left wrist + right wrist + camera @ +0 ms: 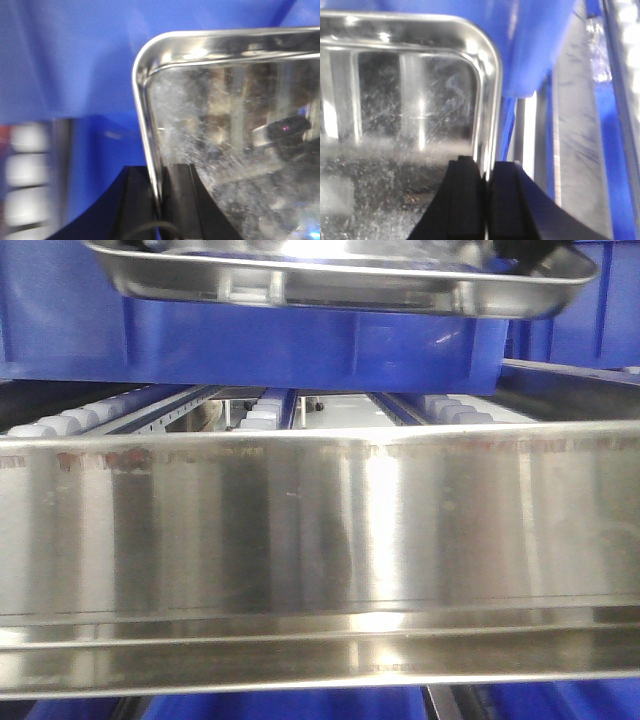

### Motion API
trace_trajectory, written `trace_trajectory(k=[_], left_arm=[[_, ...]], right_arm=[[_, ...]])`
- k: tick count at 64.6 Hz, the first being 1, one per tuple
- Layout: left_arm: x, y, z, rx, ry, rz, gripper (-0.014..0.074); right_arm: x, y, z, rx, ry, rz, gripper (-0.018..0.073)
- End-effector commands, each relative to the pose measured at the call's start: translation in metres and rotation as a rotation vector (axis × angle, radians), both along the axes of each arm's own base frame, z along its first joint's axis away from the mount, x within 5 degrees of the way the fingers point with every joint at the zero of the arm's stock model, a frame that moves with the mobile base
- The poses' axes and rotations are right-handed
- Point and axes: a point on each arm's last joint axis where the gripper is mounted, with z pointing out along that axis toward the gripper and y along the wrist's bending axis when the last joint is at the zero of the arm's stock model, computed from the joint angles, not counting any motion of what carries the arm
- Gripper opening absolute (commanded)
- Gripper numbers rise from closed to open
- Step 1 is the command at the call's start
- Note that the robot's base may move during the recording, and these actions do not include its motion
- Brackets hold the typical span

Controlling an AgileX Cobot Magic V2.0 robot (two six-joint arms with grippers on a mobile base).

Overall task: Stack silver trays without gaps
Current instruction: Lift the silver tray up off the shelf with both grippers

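Note:
A silver tray [340, 280] hangs in the air at the top of the front view, held by both arms. My left gripper [161, 172] is shut on the tray's left rim [145, 125], one finger outside and one inside. My right gripper [485, 172] is shut on the tray's right rim [490, 100] in the same way. The tray's scratched floor shows in both wrist views. A second silver tray [320, 540] fills the lower front view, close to the camera, with its long wall facing me.
A blue plastic crate [300, 340] stands behind the lifted tray, with another blue bin [590, 330] at the right. Roller rails [250, 410] of a conveyor rack run beneath it. A metal rail [570, 125] lies to the right of the tray.

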Motion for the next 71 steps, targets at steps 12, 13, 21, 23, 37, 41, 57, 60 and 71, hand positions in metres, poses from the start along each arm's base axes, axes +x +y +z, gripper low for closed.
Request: trace_trajectory(k=[12,13,21,23,37,41,57,60,71], left_arm=[[-0.009,-0.009,0.035,-0.047,-0.142,-0.029,-0.0016],[-0.009,-0.009,0.036,-0.050,-0.144,-0.029,-0.0016],[-0.009,-0.009,0.044,-0.064,-0.158,-0.023,-0.0016],[-0.009,-0.009,0.045,-0.067,-0.162,-0.023,-0.0016],[-0.009,-0.009,0.049,-0.080,-0.172,-0.027,-0.0016],[-0.009,-0.010,0.050,-0.082,-0.176,-0.032,-0.0016],[-0.011,-0.015,0.050,-0.103,-0.178,-0.061,-0.0016],[-0.012,-0.016,0.050,-0.099,-0.181,-0.067,-0.0016],[-0.016,-0.020,0.052,-0.087,-0.202,-0.086,-0.0016]], right_arm=[[-0.011,0.010,0.011,-0.162,-0.127,-0.010,-0.0077],[-0.012,0.012,0.011,-0.159,-0.130,-0.002,-0.0077],[-0.015,0.018,0.011,-0.152,-0.132,0.018,-0.0077],[-0.015,0.018,0.011,-0.145,-0.132,0.015,-0.0077],[-0.027,0.012,0.026,-0.091,-0.180,0.013,-0.0077],[-0.030,0.008,0.031,-0.075,-0.198,0.014,-0.0077],[-0.036,0.003,0.037,-0.064,-0.211,0.005,-0.0077],[-0.036,0.003,0.037,-0.064,-0.211,0.005,-0.0077],[-0.037,0.004,0.043,0.011,-0.244,0.000,-0.0077]])
